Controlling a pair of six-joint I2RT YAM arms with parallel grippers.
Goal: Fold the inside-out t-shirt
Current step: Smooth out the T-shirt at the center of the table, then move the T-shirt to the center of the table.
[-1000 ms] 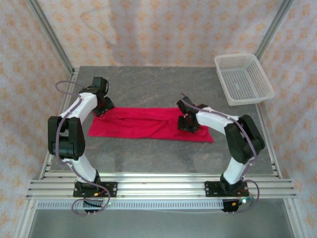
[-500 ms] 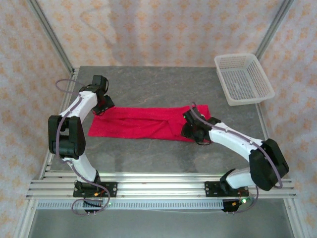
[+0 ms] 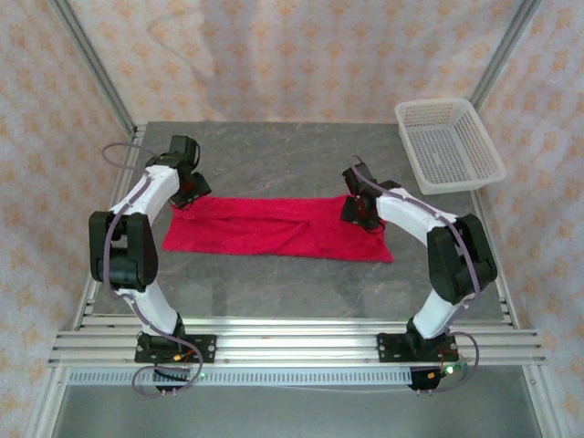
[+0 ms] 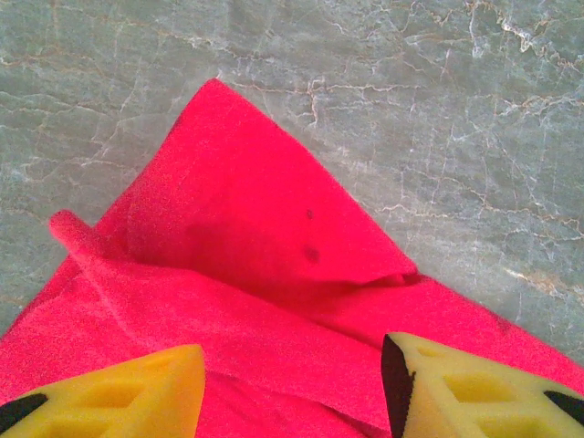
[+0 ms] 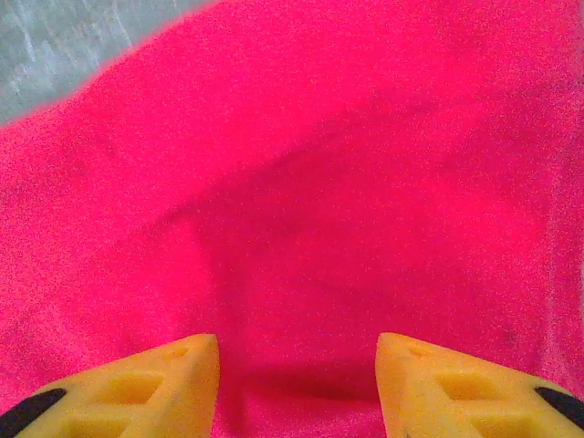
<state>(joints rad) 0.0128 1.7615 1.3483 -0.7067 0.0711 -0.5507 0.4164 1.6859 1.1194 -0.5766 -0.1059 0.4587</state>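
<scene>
Left hand [image 4: 292,365] and right hand [image 5: 297,356] hover half-wide, empty, over the crimson-red fabric t-shirt [image 3: 274,228] lying nine to three o'clock across the grey marbled surface [image 3: 274,151]; I should pinch both end corners evenly.

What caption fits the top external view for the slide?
Left end effector and right end effector open at opposite ends of the flattened red t-shirt; white basket at far right.
</scene>
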